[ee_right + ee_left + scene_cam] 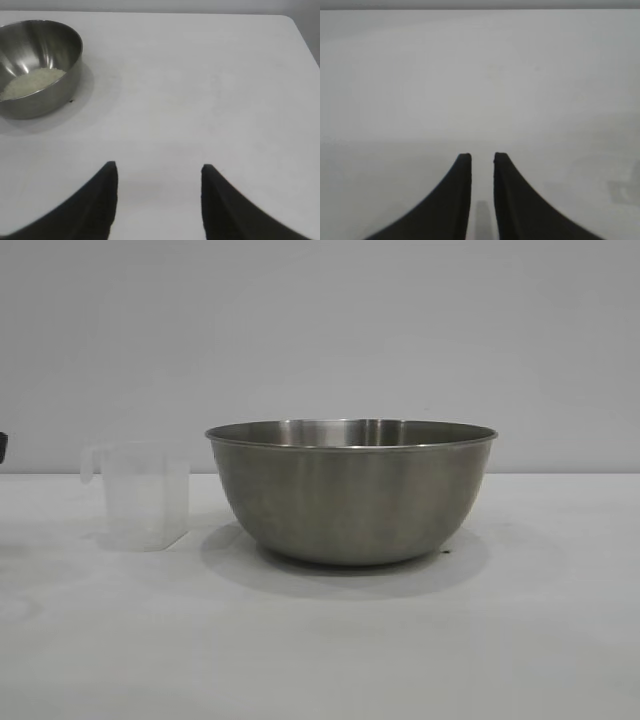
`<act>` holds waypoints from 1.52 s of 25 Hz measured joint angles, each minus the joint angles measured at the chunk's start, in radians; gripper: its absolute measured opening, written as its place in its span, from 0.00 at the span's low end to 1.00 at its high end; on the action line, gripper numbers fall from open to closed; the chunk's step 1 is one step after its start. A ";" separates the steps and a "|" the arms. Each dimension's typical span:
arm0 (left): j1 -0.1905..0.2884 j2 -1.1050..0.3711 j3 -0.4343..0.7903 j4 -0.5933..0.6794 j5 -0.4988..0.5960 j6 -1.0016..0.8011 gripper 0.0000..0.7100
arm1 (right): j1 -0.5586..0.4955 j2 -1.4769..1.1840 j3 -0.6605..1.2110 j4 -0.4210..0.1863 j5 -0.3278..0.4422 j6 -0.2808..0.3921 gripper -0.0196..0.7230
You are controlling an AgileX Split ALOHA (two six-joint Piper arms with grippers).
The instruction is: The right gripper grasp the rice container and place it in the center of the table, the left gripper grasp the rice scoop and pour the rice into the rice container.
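Rice container (37,67) cut off at the right wrist view's edge; rice (32,82) hidden in the exterior view; dark sliver (3,447) at the frame edge, unidentifiable

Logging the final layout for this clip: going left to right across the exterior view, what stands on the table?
A sliver of the left gripper at the edge → the rice scoop, empty → the rice container, both on the table.
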State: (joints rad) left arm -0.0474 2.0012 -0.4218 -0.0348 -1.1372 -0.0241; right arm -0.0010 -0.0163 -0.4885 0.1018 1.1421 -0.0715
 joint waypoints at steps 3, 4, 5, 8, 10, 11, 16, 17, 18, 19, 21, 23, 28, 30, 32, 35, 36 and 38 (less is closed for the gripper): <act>0.038 -0.004 0.000 0.037 0.000 0.000 0.13 | 0.000 0.000 0.000 0.000 0.000 0.000 0.54; 0.046 -0.007 0.000 0.040 0.000 0.000 0.13 | 0.000 0.000 0.000 0.000 0.000 0.000 0.54; 0.051 -0.013 0.000 0.039 0.000 0.000 0.13 | 0.000 0.000 0.000 0.000 0.000 0.000 0.54; 0.065 -0.028 -0.002 0.047 0.000 0.000 0.13 | 0.000 0.000 0.000 0.000 0.000 0.000 0.54; 0.068 -0.040 -0.014 0.050 0.000 0.000 0.13 | 0.000 0.000 0.000 0.000 0.000 0.000 0.54; 0.068 -0.048 -0.026 0.053 0.000 0.000 0.13 | 0.000 0.000 0.000 0.000 0.000 0.000 0.54; 0.068 -0.089 -0.088 0.063 0.046 -0.005 0.13 | 0.000 0.000 0.000 0.000 0.000 0.000 0.54; 0.068 -0.102 -0.103 0.065 0.071 -0.008 0.13 | 0.000 0.000 0.000 0.000 0.000 0.000 0.54; 0.068 -0.112 -0.115 0.070 0.105 -0.009 0.13 | 0.000 0.000 0.000 0.000 0.000 0.000 0.54; 0.068 -0.125 -0.131 0.072 0.141 -0.009 0.13 | 0.000 0.000 0.000 0.000 0.000 0.000 0.54; 0.068 -0.144 -0.162 0.072 0.208 -0.011 0.13 | 0.000 0.000 0.000 0.000 0.000 0.000 0.54; 0.068 -0.162 -0.200 0.082 0.301 -0.026 0.13 | 0.000 0.000 0.000 0.000 0.000 0.000 0.54; 0.068 -0.220 -0.278 0.110 0.533 -0.073 0.19 | 0.000 0.000 0.000 0.000 0.000 0.000 0.54; 0.068 -0.247 -0.322 0.112 0.648 -0.075 0.19 | 0.000 0.000 0.000 0.000 0.000 0.000 0.54; 0.068 -0.264 -0.360 0.122 0.737 -0.077 0.19 | 0.000 0.000 0.000 0.000 0.000 0.000 0.54; 0.068 -0.283 -0.413 0.129 0.874 -0.077 0.26 | 0.000 0.000 0.000 0.000 0.000 0.000 0.54; 0.068 -0.287 -0.429 0.129 0.916 -0.077 0.33 | 0.000 0.000 0.000 0.000 0.000 0.000 0.54; 0.068 -0.296 -0.467 0.129 1.011 -0.077 0.34 | 0.000 0.000 0.000 0.000 0.000 0.000 0.54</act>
State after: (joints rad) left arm 0.0206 1.7057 -0.8885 0.0943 -0.1260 -0.1015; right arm -0.0010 -0.0163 -0.4885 0.1018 1.1421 -0.0715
